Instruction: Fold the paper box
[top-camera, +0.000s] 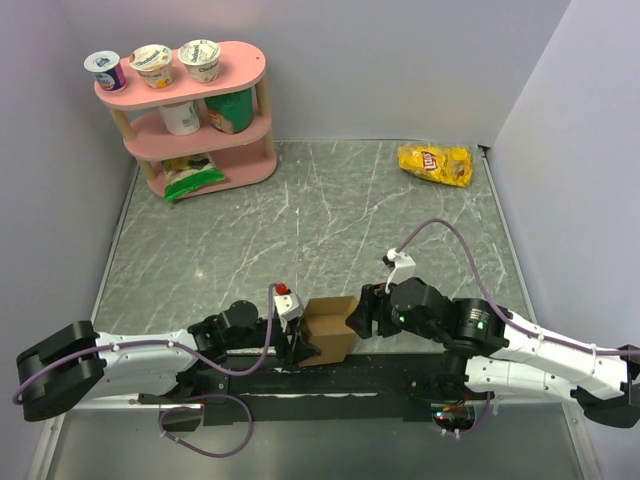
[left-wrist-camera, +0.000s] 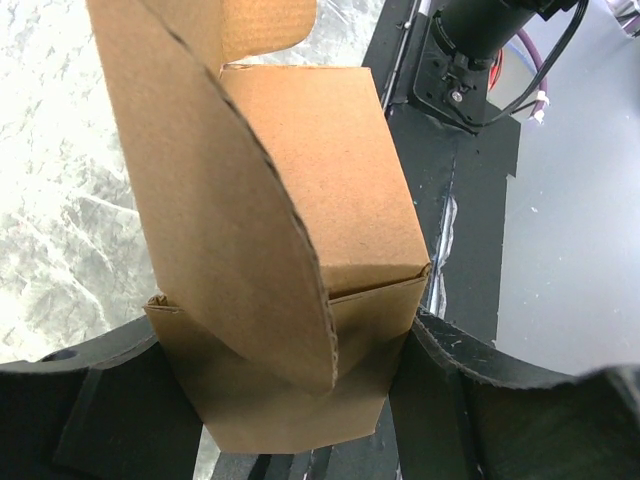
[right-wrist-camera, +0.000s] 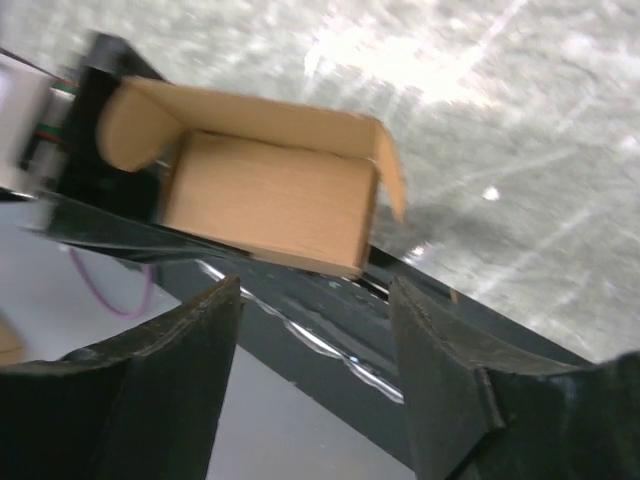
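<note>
Blur smears the right wrist view, softening the paper box (right-wrist-camera: 265, 200). In the left wrist view its raised flap (left-wrist-camera: 200, 170) runs off the top edge. Labels on the cups (top-camera: 152, 62) are unreadably small.

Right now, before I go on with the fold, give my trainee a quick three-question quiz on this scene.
1. True or false: the right tool grips the paper box.
2. Where does the yellow chip bag lie? A: against the box. B: at the far right corner of the table. C: between the arm bases.
3. How many cups stand on the top tier of the pink shelf?
Key: 1 false, it stands open, clear of the box; the left tool holds it. 2 B. 3 three.
</note>
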